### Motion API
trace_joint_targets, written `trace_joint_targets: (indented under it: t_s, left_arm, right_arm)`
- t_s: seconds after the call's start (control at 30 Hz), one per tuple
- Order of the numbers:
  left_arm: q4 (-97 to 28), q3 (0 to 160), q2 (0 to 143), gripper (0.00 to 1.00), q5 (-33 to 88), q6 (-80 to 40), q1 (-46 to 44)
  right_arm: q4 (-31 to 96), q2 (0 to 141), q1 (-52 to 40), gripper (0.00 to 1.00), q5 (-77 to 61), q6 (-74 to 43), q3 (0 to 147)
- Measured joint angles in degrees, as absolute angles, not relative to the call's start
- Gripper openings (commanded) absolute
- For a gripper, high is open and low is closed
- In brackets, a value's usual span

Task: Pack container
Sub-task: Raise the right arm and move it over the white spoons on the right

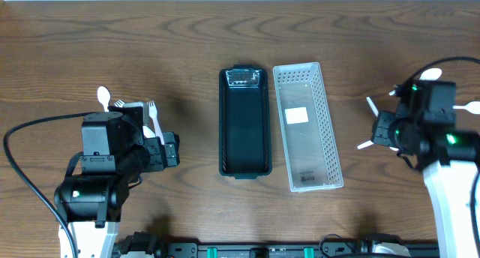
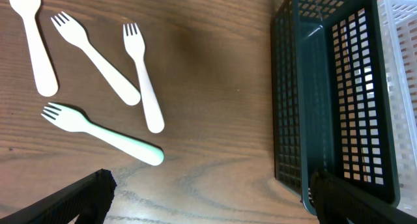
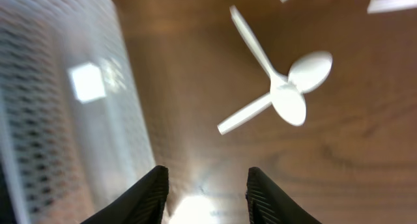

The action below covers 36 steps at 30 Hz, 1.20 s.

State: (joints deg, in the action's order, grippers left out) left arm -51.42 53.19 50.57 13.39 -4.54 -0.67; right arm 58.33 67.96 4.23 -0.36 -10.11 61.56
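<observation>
A dark green basket (image 1: 244, 121) and a white basket (image 1: 307, 127) lie side by side mid-table. Several white forks and a spoon (image 1: 103, 99) lie at the left by my left arm. In the left wrist view three forks (image 2: 98, 134) (image 2: 144, 78) (image 2: 95, 57) and a spoon (image 2: 36, 45) lie ahead, the green basket (image 2: 326, 100) to the right. My left gripper (image 2: 208, 198) is open and empty. White spoons (image 1: 369, 106) lie by my right arm; two crossed spoons (image 3: 287, 97) show in the right wrist view. My right gripper (image 3: 205, 185) is open and empty beside the white basket (image 3: 71, 107).
More white spoons (image 1: 471, 106) lie at the far right near the table edge. A slotted wall stands at the far end of the green basket. A white label (image 1: 297, 115) lies inside the white basket.
</observation>
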Motion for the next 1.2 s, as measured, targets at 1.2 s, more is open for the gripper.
trace_joint_targets:
  t_s: [1.2]
  left_arm:
    - [-51.42,53.19,50.59,0.98,13.39,-4.56,-0.67]
  right_arm:
    - [59.61,91.79,-4.73,0.4,-12.86,-4.4,61.56]
